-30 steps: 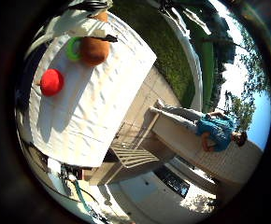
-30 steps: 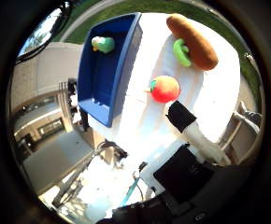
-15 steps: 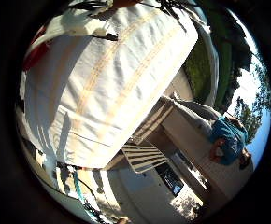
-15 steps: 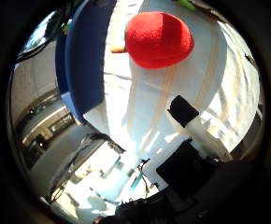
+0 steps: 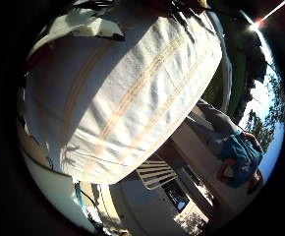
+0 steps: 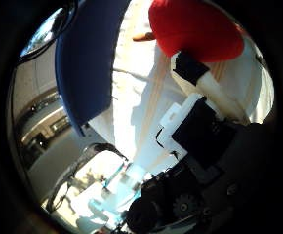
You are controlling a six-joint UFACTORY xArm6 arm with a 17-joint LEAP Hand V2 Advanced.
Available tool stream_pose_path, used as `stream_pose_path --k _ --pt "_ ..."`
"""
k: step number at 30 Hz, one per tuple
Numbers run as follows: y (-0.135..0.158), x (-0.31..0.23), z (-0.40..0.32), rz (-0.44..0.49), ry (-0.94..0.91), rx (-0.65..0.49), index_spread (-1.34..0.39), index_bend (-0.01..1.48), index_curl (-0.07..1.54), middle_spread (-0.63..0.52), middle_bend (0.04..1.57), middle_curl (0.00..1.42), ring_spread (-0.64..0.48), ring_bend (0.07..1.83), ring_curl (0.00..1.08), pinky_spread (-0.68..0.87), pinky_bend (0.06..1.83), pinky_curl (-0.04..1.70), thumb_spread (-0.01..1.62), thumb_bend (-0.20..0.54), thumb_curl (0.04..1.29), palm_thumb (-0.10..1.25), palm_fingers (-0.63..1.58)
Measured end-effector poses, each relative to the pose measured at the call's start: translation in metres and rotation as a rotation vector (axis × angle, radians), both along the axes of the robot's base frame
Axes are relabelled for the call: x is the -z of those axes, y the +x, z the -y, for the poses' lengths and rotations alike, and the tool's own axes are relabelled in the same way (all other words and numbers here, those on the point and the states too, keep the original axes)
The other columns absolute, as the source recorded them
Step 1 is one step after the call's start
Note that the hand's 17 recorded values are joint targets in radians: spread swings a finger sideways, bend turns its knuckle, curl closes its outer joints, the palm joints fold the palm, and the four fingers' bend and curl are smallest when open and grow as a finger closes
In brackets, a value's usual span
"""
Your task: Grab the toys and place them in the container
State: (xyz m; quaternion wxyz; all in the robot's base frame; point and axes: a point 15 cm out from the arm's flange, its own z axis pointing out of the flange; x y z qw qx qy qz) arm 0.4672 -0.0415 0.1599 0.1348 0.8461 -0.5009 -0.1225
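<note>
**Hand close over the red toy**

Little finger side: the cloth-covered surface (image 5: 128, 93) fills most of the view.

Thumb side: the red toy (image 6: 195, 27) lies on the cloth near the blue container (image 6: 85, 63). The hand (image 6: 200, 126) hangs close over it, one of its fingers (image 6: 200, 78) reaching straight toward the toy, nothing gripped.

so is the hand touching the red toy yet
Cannot tell. In the thumb side view a fingertip of the hand overlaps the red toy, but no contact or gap shows plainly.
</note>
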Motion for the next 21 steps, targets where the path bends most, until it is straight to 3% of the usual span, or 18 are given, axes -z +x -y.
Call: stream_pose_path --k 3,5,10,15,21 --pt "0.003 -0.002 -0.011 0.020 0.041 -0.003 -0.22 0.07 0.09 -0.11 0.65 0.61 0.11 1.14 0.55 0.42 1.01 0.10 1.10 -0.019 0.36 0.72 0.76" --pt "0.005 -0.006 -0.018 0.035 0.072 -0.006 -0.30 0.19 0.05 -0.15 0.75 0.68 0.06 1.24 0.61 0.39 1.21 0.15 1.09 -0.015 0.37 0.76 0.95" --pt "0.008 -0.024 -0.025 0.071 0.094 -0.001 -0.48 0.32 -0.01 -0.21 0.94 0.86 -0.04 1.28 0.71 0.28 1.55 0.29 1.06 -0.001 0.42 0.87 1.07" --pt "0.000 -0.046 -0.041 0.072 0.083 0.012 -0.61 0.46 -0.02 -0.24 1.02 0.95 -0.08 1.29 0.76 0.22 1.63 0.35 1.09 0.025 0.48 0.99 1.06" --pt "-0.054 -0.080 -0.049 -0.087 0.060 0.022 -0.75 0.62 -0.02 -0.25 1.07 1.03 -0.12 1.31 0.80 0.18 1.67 0.40 1.13 0.009 0.54 1.03 1.00"
